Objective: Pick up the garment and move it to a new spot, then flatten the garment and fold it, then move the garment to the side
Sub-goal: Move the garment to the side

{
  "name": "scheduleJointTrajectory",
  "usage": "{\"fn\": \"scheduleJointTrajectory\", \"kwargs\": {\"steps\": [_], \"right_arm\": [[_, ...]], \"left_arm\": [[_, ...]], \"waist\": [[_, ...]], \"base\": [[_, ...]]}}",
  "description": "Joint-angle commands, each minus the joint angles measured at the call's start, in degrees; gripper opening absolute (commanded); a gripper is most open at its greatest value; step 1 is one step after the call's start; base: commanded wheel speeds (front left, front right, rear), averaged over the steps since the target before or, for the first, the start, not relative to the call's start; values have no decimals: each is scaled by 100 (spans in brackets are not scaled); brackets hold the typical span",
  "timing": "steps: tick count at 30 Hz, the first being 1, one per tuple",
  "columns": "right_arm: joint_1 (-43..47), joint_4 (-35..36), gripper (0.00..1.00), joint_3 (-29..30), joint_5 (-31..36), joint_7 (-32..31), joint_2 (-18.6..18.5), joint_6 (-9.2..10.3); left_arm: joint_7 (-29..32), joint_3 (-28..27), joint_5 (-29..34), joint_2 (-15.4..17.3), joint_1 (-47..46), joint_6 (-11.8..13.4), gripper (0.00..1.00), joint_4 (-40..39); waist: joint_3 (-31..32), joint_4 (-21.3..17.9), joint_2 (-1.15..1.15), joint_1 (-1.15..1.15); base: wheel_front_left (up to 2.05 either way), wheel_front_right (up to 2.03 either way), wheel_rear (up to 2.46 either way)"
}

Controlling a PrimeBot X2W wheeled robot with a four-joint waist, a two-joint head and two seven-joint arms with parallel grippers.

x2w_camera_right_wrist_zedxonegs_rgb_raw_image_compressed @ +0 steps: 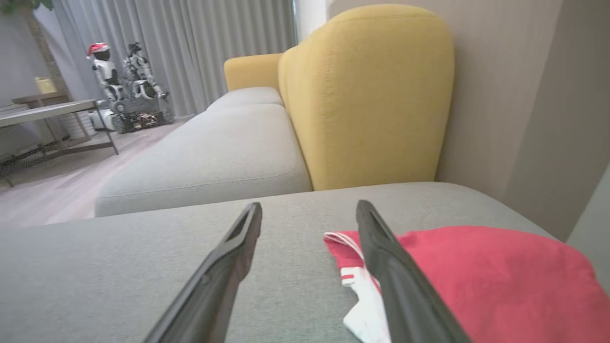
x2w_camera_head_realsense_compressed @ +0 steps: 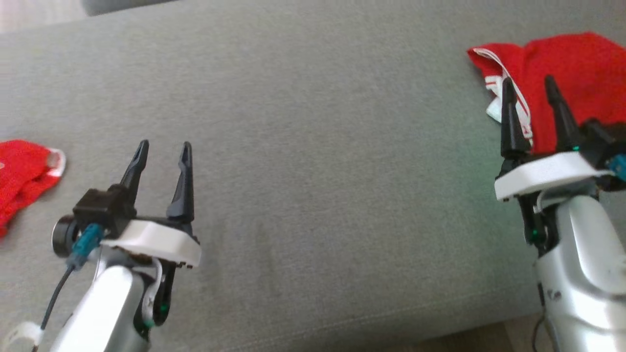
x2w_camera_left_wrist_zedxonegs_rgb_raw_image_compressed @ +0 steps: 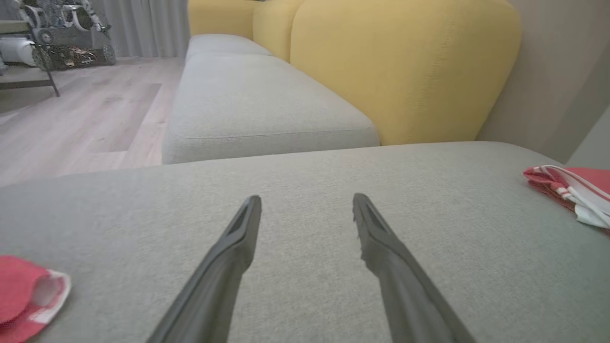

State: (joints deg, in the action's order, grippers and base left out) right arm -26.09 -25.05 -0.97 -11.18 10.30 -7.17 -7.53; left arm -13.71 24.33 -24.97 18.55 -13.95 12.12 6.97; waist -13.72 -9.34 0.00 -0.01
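While left tool (x2w_camera_head_realsense_compressed: 165, 143) and right tool (x2w_camera_head_realsense_compressed: 528, 79) both stand open, nothing gripped, red garment (x2w_camera_head_realsense_compressed: 582, 63) lies bunched on grey sofa seat (x2w_camera_head_realsense_compressed: 318, 146) at 2 o'clock of head view. Frame edge cuts garment, so long axis unclear. White-striped corner points toward 9 o'clock. Right tool at 3 o'clock, fingertips over striped edge; contact cannot be told. Left tool at 8 o'clock above bare seat. Second red cloth (x2w_camera_head_realsense_compressed: 22, 171), white-trimmed, at 9 o'clock, well apart from garment.

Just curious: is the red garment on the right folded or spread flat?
Folded: the red white-trimmed fabric garment lies in a compact bundle, layers showing at its edge.
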Motion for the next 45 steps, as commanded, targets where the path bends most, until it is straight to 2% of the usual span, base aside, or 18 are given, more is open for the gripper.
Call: {"fn": "scheduleJointTrajectory", "kwargs": {"steps": [1,9,17,30,45], "right_arm": [[70,385,100,-82,77,-73,60,4],[1040,1545,100,-73,261,-526,238,4],[1837,2170,100,-32,345,-790,341,4],[2489,2542,100,-77,410,-1104,367,4],[2562,2665,100,-46,409,-1168,389,4]], "left_arm": [[-50,-298,-23,97,-66,46,100,-162],[-93,-409,-78,127,339,111,100,-166],[-104,-428,-124,177,742,155,100,-188],[-94,-343,-176,230,1150,191,100,-188],[-41,-285,-178,269,1163,257,100,-294]], "waist": [[178,196,0,1],[551,544,0,1],[941,618,0,1],[1344,598,0,1],[1322,583,0,1]], "base": [[0,0,0],[0,0,0],[0,0,0],[0,0,0],[0,0,0]]}}
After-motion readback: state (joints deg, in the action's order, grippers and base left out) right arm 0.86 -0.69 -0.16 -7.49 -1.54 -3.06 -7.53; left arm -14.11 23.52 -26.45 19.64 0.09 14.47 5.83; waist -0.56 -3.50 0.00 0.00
